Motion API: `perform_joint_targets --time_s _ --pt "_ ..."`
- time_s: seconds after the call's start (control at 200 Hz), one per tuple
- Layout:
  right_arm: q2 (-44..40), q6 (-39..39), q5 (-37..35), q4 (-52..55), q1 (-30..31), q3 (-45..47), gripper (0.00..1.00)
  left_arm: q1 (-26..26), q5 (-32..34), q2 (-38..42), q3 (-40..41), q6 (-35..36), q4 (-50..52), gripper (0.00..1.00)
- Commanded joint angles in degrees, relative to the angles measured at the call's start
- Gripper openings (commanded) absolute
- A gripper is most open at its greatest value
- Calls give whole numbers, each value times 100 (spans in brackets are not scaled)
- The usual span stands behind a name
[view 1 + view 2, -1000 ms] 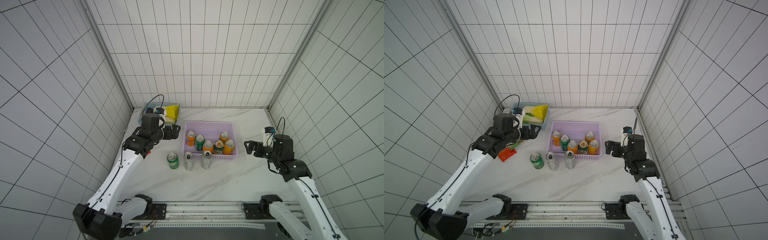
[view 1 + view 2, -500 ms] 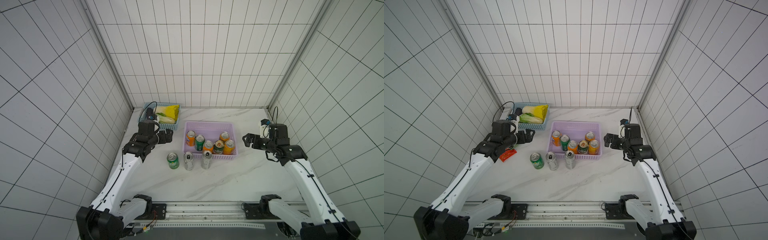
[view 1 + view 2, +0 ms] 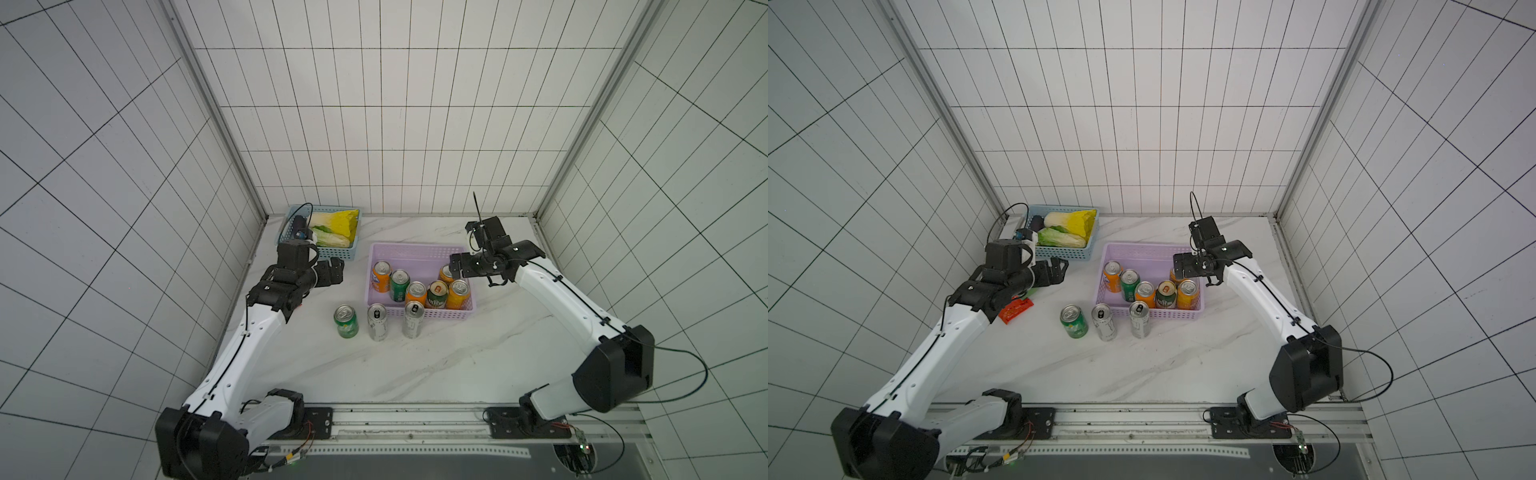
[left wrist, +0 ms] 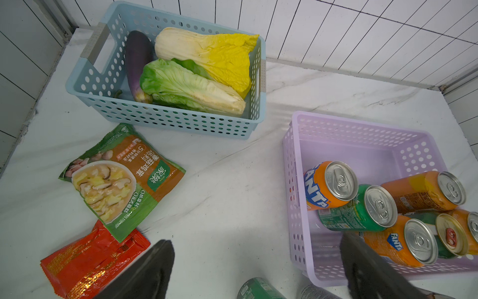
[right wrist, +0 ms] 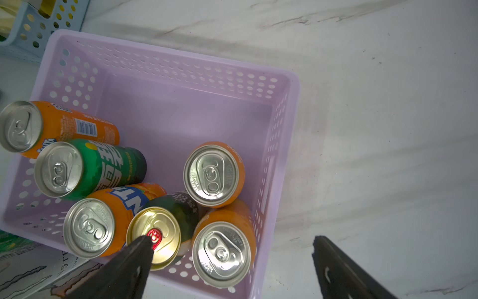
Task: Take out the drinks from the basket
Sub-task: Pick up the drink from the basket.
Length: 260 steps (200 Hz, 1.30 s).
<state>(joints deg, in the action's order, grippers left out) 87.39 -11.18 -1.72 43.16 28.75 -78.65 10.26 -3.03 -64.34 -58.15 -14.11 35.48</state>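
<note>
The lilac basket [image 3: 419, 251] [image 3: 1144, 248] holds several upright drinks: orange cans [image 5: 218, 255], a green can [image 5: 85, 168] and a dark green can with a gold top [image 5: 165, 225]. Three more drinks stand on the table in front of it: a green can [image 3: 345, 321] and two slim silver cans [image 3: 377, 322] [image 3: 413, 319]. My right gripper [image 3: 457, 266] [image 5: 231, 240] hangs open over the basket's right end, one finger above the gold-top can and the other outside the wall. My left gripper [image 3: 333, 272] [image 4: 256, 240] is open and empty, left of the basket.
A light blue basket [image 4: 165, 121] with cabbages and an eggplant sits at the back left. On the table under my left arm lie a flat green snack packet [image 4: 121, 176] and a red packet [image 4: 90, 261]. Tiled walls close in on both sides and behind.
My right arm has swung left and back, bringing its open gripper over the basket's right end. The left gripper has drawn slightly left and nearer. Both stayed open.
</note>
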Motion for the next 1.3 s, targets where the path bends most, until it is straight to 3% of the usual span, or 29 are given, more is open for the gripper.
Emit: perform_joint_targets --time_s 0.0,0.45,0.93,1.294 --pt "400 123 -292 228 130 -476 100 -41 13 -44 14 -4 11 98" --pt "1693 142 -220 316 226 -1177 100 -46 17 -132 5 -11 37 98" --pt "2319 20 -173 405 323 -1376 86 -59 8 -183 -12 -13 65 98" --pt "2478 -55 -246 476 344 -1367 81 -63 -3 -184 -21 -17 73 98"
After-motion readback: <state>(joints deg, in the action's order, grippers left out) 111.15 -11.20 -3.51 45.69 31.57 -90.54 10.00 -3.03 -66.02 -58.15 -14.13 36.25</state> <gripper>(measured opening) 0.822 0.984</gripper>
